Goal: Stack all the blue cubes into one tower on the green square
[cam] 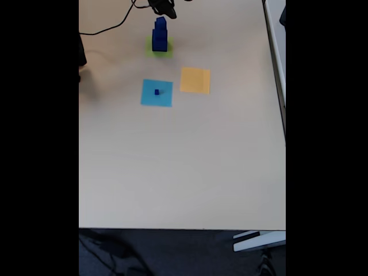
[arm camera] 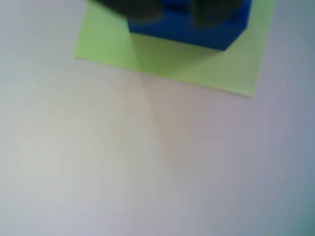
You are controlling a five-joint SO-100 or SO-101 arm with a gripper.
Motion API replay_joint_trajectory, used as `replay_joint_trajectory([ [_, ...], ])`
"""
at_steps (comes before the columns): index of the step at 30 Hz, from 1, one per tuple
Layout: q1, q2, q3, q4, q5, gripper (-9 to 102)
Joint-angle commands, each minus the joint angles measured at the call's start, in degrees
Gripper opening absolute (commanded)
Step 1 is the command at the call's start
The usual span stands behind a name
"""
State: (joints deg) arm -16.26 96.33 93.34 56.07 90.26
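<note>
Cubes in dark blue make up your tower (cam: 160, 35), which stands on the green square (cam: 150, 52) near the far edge of the tabletop (cam: 184, 167) in the fixed view; you can see it step inward toward the top, though the blur keeps you from counting its levels for certain. One tiny blue cube (cam: 156, 92) sits apart from it, near the middle of the light-blue square (cam: 164, 99), which lies nearer the camera than the green one. Just to the right of that patch you have the orange-yellow square (cam: 195, 80), with nothing on it. Your gripper (cam: 166, 8) hangs just above and slightly right of the tower's top, and a black cable (cam: 109, 27) trails off to the left. In the wrist view the largest cube (arm camera: 197, 30) rests on the green square (arm camera: 197, 69), with dark blurred fingers (arm camera: 133, 9) across the top edge in front of it. You cannot tell whether the fingers are apart or closed
</note>
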Motion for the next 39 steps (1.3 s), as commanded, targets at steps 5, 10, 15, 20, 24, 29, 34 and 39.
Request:
replay_joint_trajectory([
  [5,-0.6,4.3,0.0,0.0,-0.6,0],
  [10,-0.9,4.2,0.2,0.0,-0.7,0],
  [15,-0.8,3.9,-3.7,0.0,-1.7,0],
  [20,-2.9,3.6,-7.0,1.9,3.2,1],
  [24,-4.2,3.7,-9.4,5.0,6.9,9],
  [29,-4.7,4.1,-9.3,5.6,8.0,12],
  [34,-4.8,4.7,-7.6,6.0,8.3,14],
  [39,-5.8,5.4,-6.0,5.7,9.9,16],
])
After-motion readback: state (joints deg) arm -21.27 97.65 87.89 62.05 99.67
